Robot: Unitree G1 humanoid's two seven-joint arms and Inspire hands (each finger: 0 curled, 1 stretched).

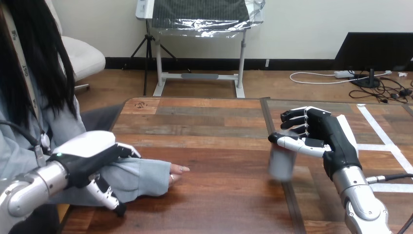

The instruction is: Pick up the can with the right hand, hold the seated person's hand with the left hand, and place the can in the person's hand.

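A silver can point(282, 165) stands just right of the table's middle. My right hand point(325, 138) reaches it from the right; its thumb lies across the can's top, its fingers point(293, 122) curl behind it, and the two pinch the can's upper part. The person's hand point(176, 174) rests on the table at the left, with only its fingertips showing past a grey sleeve point(139, 178). My left hand point(90, 157) sits over that sleeve at the wrist, fingers curled across its top and thumb point(108, 196) down the near side.
The wooden table point(214, 126) stretches bare between the person's hand and the can. White tape lines point(377, 127) cross the table's right part. The person sits at the left edge, close to my left arm.
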